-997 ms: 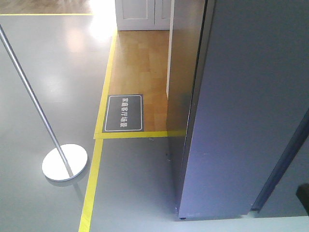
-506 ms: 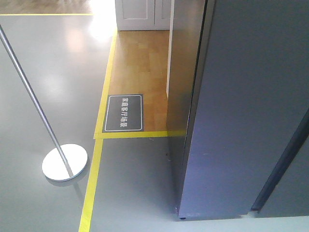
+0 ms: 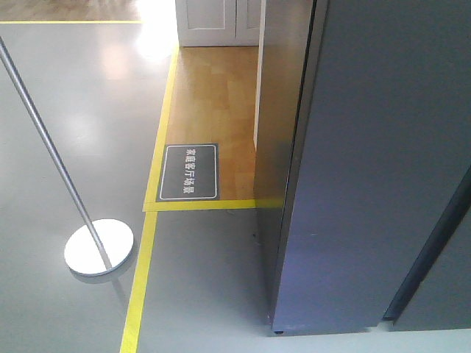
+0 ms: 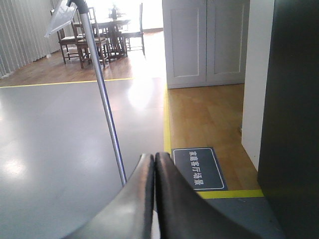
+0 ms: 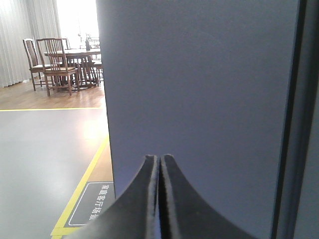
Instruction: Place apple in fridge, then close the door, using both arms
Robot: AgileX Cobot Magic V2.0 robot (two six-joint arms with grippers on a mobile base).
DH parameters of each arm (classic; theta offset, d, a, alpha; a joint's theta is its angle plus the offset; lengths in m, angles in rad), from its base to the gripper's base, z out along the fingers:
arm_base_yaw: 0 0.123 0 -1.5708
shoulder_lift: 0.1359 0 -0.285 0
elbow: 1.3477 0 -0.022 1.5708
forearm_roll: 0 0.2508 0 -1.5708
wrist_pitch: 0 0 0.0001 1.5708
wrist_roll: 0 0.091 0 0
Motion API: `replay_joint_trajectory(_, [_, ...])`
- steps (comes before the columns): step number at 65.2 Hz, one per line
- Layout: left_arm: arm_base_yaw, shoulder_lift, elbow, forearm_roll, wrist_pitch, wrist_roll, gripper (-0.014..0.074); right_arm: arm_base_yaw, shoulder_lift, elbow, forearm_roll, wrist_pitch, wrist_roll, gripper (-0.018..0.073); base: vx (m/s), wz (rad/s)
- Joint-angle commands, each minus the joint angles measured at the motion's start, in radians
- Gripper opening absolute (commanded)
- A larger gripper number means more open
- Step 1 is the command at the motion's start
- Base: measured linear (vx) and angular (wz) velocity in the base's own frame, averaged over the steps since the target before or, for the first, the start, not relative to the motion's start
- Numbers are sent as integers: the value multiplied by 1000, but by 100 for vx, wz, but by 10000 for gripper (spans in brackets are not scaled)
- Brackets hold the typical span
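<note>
The door point(image 3: 383, 162) shows a matt, smooth dark grey face. Beside it the grey floor point(image 3: 73, 88) is glossy with glare, edged by yellow tape point(image 3: 151, 191) against wood planks point(image 3: 217, 95). The pole point(image 3: 44, 140) and its round base look like polished metal. Both tools' fingers point(image 5: 174, 199) are dull black.

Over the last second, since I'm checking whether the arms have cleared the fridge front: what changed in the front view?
A dark shape at the right edge, visible a second ago, has gone from view. The door has not moved. The sign stand, the floor mat and the yellow tape stayed put. The left gripper and right gripper are shut and empty. No apple is visible.
</note>
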Motion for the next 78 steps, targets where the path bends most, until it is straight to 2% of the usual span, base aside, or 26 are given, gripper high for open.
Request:
replay_joint_trajectory(1, [-9,-14,-22,0,-75,3,-6,0,-13,-3,-14,-81,-5,-3,0,0])
replay_joint_trajectory(78, [-9,-14,-22,0,-75,3,-6,0,-13,-3,-7,-81,-5,-3,0,0])
